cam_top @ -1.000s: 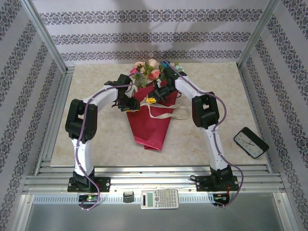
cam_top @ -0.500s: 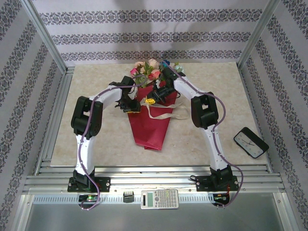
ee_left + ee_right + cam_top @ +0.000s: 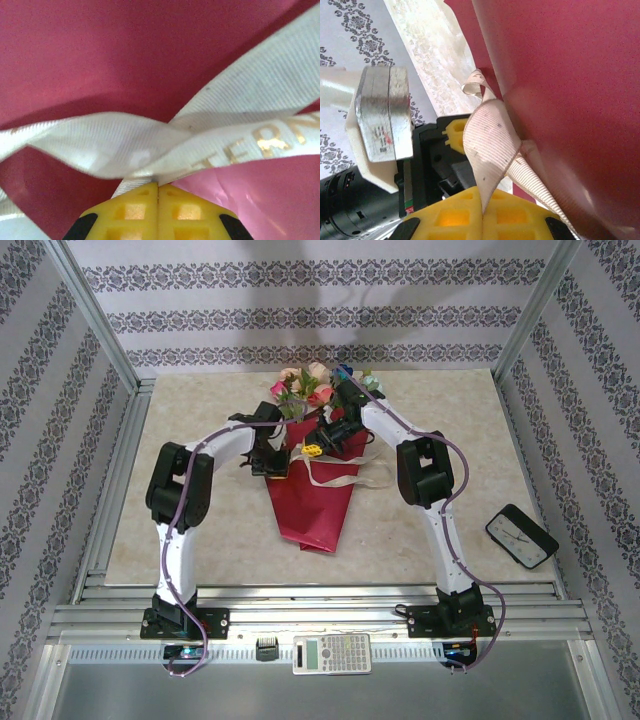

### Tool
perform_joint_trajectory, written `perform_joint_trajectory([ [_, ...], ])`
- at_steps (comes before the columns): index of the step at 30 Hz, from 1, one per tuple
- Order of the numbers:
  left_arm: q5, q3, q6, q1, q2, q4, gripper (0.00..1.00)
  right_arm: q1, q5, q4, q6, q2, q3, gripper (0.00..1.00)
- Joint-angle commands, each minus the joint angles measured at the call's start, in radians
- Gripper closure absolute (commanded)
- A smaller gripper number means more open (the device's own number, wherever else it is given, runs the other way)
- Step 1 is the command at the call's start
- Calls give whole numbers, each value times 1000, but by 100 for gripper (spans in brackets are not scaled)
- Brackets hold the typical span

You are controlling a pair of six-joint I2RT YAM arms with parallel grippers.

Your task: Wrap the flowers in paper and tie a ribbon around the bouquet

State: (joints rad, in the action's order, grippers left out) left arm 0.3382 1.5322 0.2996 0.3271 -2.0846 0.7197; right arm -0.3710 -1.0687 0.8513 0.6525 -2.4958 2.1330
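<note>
The bouquet lies mid-table, a red paper (image 3: 310, 505) cone with its point toward me. The flowers (image 3: 305, 388), pink, peach and blue, stick out of its far, wide end. A cream ribbon (image 3: 336, 478) crosses the cone and trails right. My left gripper (image 3: 275, 466) sits at the cone's upper left edge. In the left wrist view its yellow fingertips (image 3: 158, 187) are shut on the ribbon (image 3: 125, 145), above the paper (image 3: 125, 50). My right gripper (image 3: 314, 450) sits just right of it. It (image 3: 482, 194) is shut on a ribbon (image 3: 487, 142) loop beside the paper (image 3: 570, 75).
A black clock (image 3: 521, 536) lies flat at the table's right edge. On the near rail sit a calculator (image 3: 331, 652) and a small black part (image 3: 266, 648). Aluminium frame posts and patterned walls close in the table. The left gripper's black body (image 3: 435, 155) is close beside the right fingers.
The left gripper's fingers have closed on the ribbon, and the left arm has edged in toward the cone. The right arm and the bouquet have not moved.
</note>
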Motion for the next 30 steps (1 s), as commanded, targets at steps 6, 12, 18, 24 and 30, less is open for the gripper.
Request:
perform_joint_trajectory([
  [6, 66, -113, 72, 7, 160, -37, 100, -5, 23, 16, -9, 29, -6, 100],
  [12, 53, -132, 64, -7, 211, -39, 88, -13, 26, 31, -31, 28, -22, 100],
  [18, 62, -87, 22, -23, 164, -8, 61, -16, 23, 33, -34, 23, -22, 100],
  [24, 39, -33, -51, -23, 105, 13, 50, -16, 24, 33, -36, 25, -28, 100],
  [30, 47, 5, -97, -22, 30, 11, 45, -17, 23, 30, -34, 24, -31, 100],
])
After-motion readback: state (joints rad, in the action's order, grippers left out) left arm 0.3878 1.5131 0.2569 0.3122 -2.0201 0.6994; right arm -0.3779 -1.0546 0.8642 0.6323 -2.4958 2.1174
